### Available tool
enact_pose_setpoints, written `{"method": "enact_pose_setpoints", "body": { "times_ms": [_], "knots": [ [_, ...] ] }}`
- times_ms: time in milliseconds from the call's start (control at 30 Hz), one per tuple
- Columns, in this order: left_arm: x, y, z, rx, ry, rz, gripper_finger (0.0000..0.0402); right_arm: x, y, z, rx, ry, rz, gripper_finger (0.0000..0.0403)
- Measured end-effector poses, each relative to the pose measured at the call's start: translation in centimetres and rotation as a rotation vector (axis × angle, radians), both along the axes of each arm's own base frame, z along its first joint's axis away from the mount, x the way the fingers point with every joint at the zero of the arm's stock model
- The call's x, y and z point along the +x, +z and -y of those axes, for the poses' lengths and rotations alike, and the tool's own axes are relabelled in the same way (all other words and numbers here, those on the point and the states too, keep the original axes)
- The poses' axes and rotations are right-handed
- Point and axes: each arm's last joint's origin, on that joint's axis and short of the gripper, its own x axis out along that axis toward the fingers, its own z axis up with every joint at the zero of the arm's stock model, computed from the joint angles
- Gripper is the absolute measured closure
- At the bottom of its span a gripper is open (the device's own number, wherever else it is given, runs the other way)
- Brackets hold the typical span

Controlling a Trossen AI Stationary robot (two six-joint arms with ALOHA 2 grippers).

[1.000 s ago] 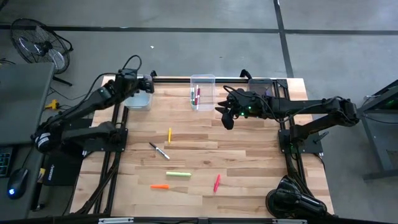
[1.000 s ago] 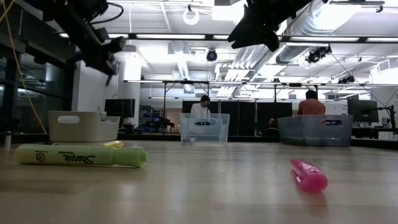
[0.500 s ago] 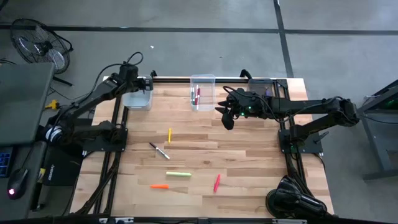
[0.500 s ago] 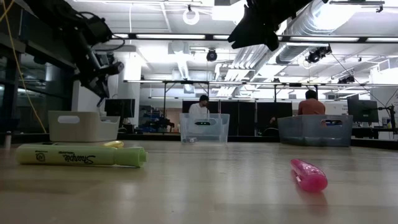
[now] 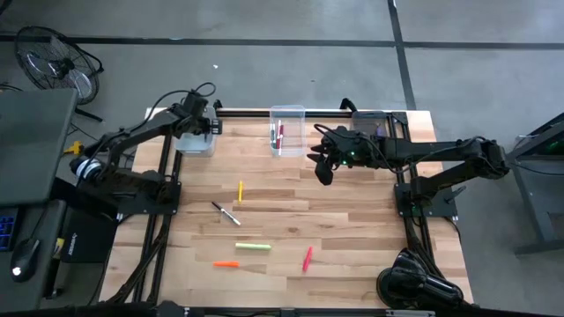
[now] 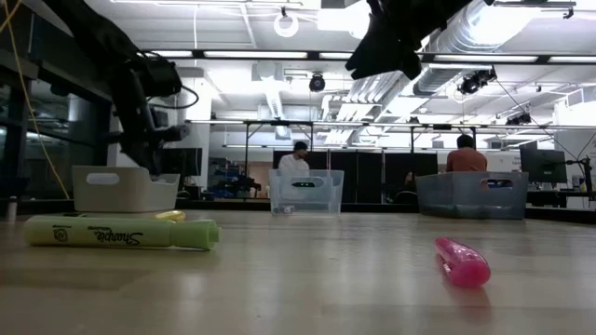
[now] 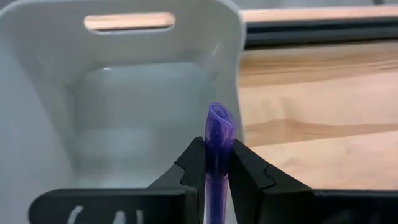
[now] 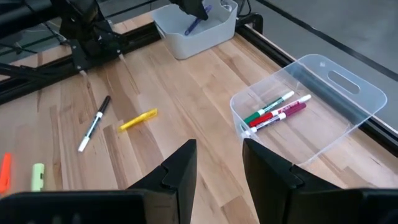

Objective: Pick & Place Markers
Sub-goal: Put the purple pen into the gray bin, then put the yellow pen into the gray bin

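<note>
Purple marker (image 7: 219, 155): pinched upright by left gripper (image 7: 214, 163) over white bin (image 7: 37, 81), table's far-left corner. Right gripper (image 8: 217, 163) idle, fingers parted, empty. Risk: off-centre release could miss the bin.

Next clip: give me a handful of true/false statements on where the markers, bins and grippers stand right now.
1. The left gripper is shut on a purple marker over the white bin. True.
2. The right gripper holds a red marker. False: it is open and holds nothing.
3. The clear bin has markers in it. True.
4. The yellow marker lies in the clear bin. False: it lies on the table.
5. A black-and-white marker lies on the table. True.
</note>
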Motion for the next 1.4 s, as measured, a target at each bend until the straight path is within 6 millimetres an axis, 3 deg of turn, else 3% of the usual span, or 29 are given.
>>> {"method": "enact_pose_setpoints", "body": {
  "times_ms": [300, 900, 1400],
  "knots": [
    [0.0, -1.6, -0.3, -0.065, 0.038, -0.107, 0.0362, 0.0, 0.0, 0.0, 0.009, 0.014, -0.004, 0.0284],
    [0.0, -1.7, -0.3, -0.065, 0.048, -0.105, 0.0342, 0.0, -0.1, -0.1, 0.018, 0.028, -0.005, 0.0284],
    [0.0, -1.7, -0.2, -0.087, 0.022, -0.102, 0.03, 0.0, -0.1, -0.1, 0.022, 0.026, -0.004, 0.0284]
  ]
}}
